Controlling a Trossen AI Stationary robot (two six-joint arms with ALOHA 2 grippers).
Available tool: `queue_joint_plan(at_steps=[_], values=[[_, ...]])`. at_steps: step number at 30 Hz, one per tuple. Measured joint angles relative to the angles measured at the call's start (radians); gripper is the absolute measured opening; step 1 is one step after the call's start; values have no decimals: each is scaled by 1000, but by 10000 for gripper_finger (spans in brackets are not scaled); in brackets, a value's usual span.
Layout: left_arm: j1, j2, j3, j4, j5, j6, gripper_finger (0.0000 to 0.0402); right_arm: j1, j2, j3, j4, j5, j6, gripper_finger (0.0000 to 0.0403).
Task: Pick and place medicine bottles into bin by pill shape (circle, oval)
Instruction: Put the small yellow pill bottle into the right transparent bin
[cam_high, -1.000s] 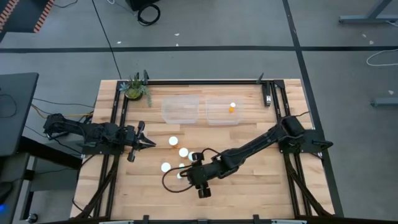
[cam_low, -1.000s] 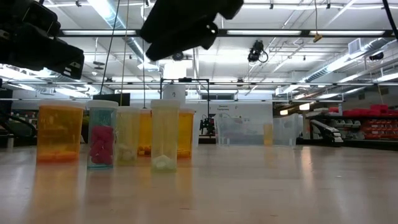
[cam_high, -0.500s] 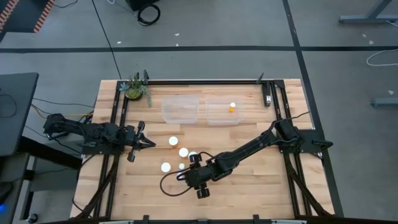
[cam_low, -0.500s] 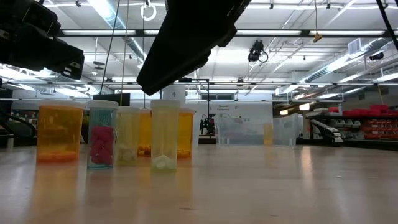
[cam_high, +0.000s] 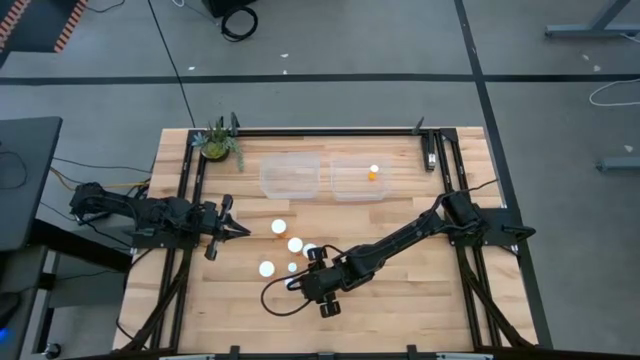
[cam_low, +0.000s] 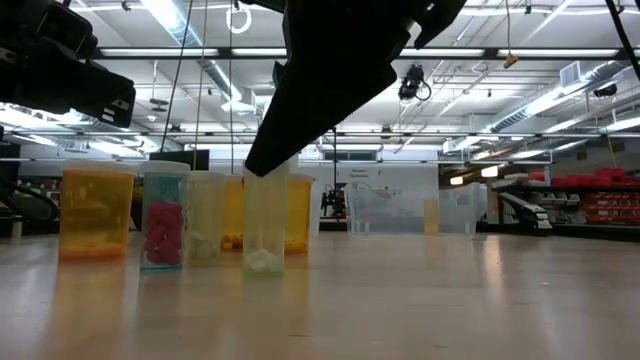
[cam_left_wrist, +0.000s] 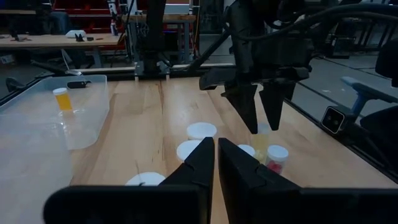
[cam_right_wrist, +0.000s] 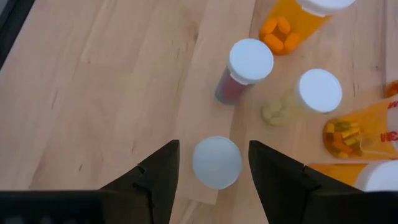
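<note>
Hovering with fingers spread, the right gripper (cam_right_wrist: 210, 163) straddles one white-capped bottle (cam_right_wrist: 216, 162); lower straight, keeping clear of neighbouring bottles (cam_right_wrist: 246, 69) just beyond.

A small potted plant (cam_high: 217, 140) sits at the wooden table's (cam_high: 400, 300) far-left corner.

Bottle cluster (cam_high: 285, 250) mid-table, two bins (cam_high: 320, 177) behind, one bottle (cam_high: 373, 173) in right bin, plant (cam_high: 217, 141) back-left
</note>
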Motion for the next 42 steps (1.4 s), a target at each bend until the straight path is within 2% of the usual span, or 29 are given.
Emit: queue_joint_plan(at_steps=[9,19,32,42], values=[[0,0,0,0,0,0,38,0,0,-1,-1,0,-3,198],[0,0,0,0,0,0,28,-8,0,-2,-6,0,-3,172],[0,0,0,0,0,0,40,-8,0,-1,-7,0,-3,137],[0,0,0,0,0,0,30,-8,0,64,-88,15,-20,136]])
